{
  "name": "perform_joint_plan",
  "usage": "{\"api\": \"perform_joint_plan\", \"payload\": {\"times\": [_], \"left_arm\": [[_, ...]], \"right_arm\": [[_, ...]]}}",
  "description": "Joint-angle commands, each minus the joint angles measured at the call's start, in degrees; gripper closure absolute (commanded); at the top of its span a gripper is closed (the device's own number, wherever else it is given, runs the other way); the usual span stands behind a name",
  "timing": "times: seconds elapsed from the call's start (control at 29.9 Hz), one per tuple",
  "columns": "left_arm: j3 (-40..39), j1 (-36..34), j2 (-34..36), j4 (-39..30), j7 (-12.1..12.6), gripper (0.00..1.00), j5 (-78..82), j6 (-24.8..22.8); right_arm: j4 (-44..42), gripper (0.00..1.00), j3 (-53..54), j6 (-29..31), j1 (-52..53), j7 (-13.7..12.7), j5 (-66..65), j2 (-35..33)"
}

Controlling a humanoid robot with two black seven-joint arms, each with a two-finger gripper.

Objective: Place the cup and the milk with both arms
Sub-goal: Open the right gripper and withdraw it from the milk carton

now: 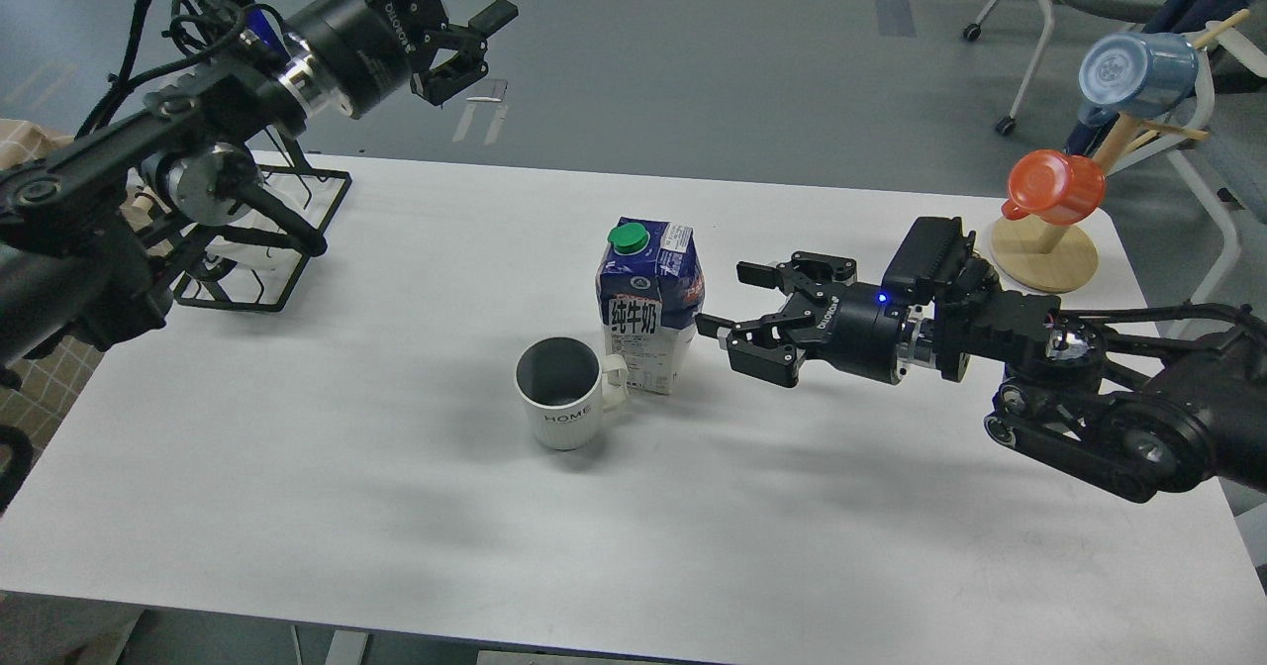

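Two grippers stand released: the right gripper hangs just right of the upright milk, level with it and nearer; the left gripper hovers far left. The cup stands just near-left of the carton.

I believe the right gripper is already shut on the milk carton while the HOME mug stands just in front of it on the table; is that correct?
Not quite. In the head view the right gripper is open and clear of the milk carton, just to the carton's right, holding nothing. The rest holds: the HOME mug stands just in front of the carton on the table.
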Motion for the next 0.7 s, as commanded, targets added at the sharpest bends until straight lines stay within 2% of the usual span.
{"api": "perform_joint_plan", "payload": {"times": [0.0, 0.1, 0.17, 0.23, 0.33, 0.5, 0.6, 0.67], "left_arm": [[-0.1, 0.0, 0.1, 0.0, -0.1, 0.02, 0.0, 0.1], [-0.1, 0.0, 0.0, 0.0, -0.2, 0.02, 0.0, 0.1], [-0.1, 0.2, -0.1, 0.1, -0.3, 0.02, 0.0, 0.5], [-0.1, 0.3, -0.3, 0.1, -0.3, 0.02, 0.0, 0.8], [-0.2, 0.3, -0.7, 0.2, -0.3, 0.01, 0.0, 1.0], [-2.1, 0.4, -1.1, 1.8, -0.3, 0.02, 0.0, 1.0], [-2.9, 0.4, -2.9, 5.9, 0.4, 0.02, 0.1, 0.6], [-2.8, 0.0, -4.0, 9.0, 0.4, 0.02, 0.1, 0.4]], "right_arm": [[6.5, 0.16, 0.3, 0.3, 0.0, 0.0, 0.1, -7.2], [10.7, 0.13, 1.7, 0.4, 0.5, 0.0, 0.5, -13.5], [13.6, 0.11, 6.2, 1.7, 0.5, 0.7, 0.9, -19.2], [15.0, 0.10, 10.4, 4.1, 0.4, 2.5, 1.7, -22.5], [15.7, 0.09, 16.5, 8.0, 0.5, 3.1, 7.1, -24.9], [13.4, 0.08, 25.0, 16.6, 3.6, 2.7, 17.5, -24.7], [7.8, 0.05, 30.5, 24.4, 5.4, 3.2, 27.4, -23.3], [3.0, 0.04, 33.7, 27.9, 6.1, 3.2, 32.9, -19.7]]}}
